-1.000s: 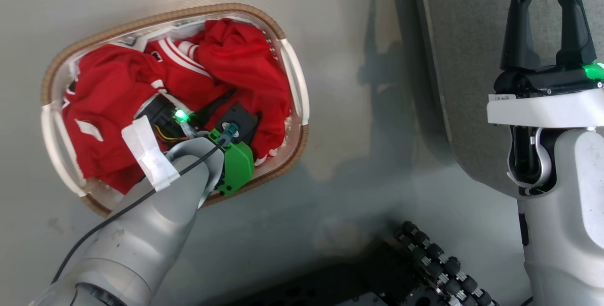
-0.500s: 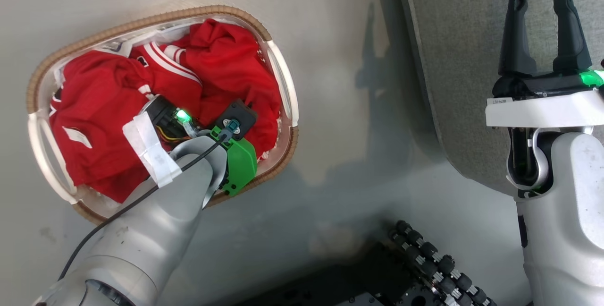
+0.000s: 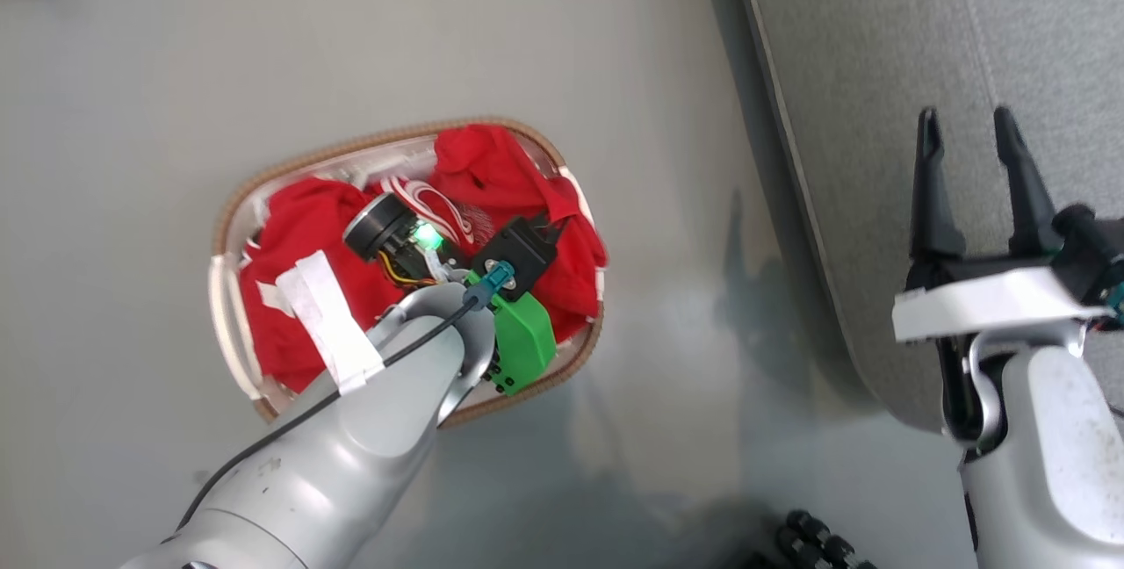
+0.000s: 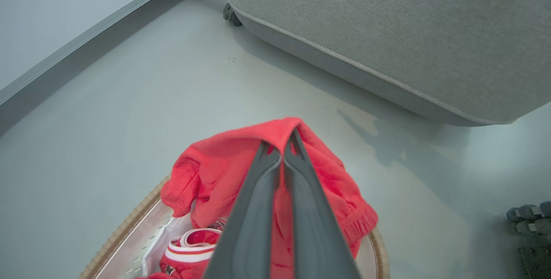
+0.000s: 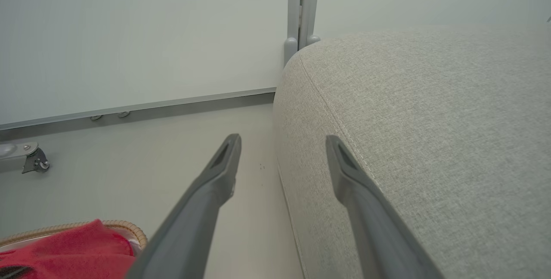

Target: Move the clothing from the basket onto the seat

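The left gripper [image 4: 282,150] clamps a fold of the clothing [image 4: 318,175] at its fingertips, likely to lift it off the basket [image 4: 125,227] beneath; the right gripper [image 5: 283,141] hangs open beside the seat [image 5: 430,119].

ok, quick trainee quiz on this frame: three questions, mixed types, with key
1. True or false: the left end effector is shut on the clothing.
2. The right end effector is: A open and empty; B shut and empty; C shut on clothing.
3. Fill in: the basket stands on the ____, apart from the seat.
Key: 1 true; 2 A; 3 floor.
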Tool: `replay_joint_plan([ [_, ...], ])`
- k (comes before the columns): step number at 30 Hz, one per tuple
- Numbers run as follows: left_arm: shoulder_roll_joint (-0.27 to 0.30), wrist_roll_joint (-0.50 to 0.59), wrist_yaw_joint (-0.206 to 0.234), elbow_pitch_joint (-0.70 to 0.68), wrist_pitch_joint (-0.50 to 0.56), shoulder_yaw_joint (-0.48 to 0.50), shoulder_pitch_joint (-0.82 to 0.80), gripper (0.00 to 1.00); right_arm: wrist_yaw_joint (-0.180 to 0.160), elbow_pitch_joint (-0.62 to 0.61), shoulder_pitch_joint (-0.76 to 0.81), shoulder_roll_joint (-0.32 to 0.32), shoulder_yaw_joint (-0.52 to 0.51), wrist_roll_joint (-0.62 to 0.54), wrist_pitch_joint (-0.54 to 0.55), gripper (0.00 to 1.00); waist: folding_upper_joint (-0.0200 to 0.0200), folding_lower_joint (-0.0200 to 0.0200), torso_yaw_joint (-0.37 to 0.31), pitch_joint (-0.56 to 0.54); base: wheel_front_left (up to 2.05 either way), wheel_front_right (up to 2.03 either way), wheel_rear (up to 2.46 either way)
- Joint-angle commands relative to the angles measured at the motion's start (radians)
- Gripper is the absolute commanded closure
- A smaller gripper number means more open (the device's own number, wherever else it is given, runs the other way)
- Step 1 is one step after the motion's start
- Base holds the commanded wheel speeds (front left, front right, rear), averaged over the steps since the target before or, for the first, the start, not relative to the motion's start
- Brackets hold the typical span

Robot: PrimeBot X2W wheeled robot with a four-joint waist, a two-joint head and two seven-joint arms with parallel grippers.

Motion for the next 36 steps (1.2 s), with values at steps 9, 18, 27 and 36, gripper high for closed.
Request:
replay_joint_plan([
  [9,0.035,-0.042,-0.003,-0.173,-0.001,0.007,0.054,1.00,-0.001,0.058,0.168,-0.006,0.032,-0.043,-0.005,0.00,0.0000,0.0000,0.150,-0.455,0.00,0.00,0.00],
  [18,0.116,-0.139,-0.003,-0.238,0.005,-0.039,-0.040,1.00,-0.001,0.079,0.243,-0.005,0.075,-0.040,-0.005,0.00,0.0000,0.0000,0.159,-0.595,0.00,0.00,0.00],
  [27,0.211,-0.249,-0.003,-0.282,0.048,-0.049,-0.195,1.00,-0.001,0.081,0.242,-0.005,0.135,-0.029,-0.005,0.00,0.0000,0.0000,0.147,-0.612,0.00,0.00,0.00],
  [36,0.238,-0.298,-0.003,-0.277,0.056,-0.052,-0.266,1.00,-0.001,0.034,0.163,-0.005,0.302,0.009,-0.005,0.00,0.0000,0.0000,0.141,-0.611,0.00,0.00,0.00],
])
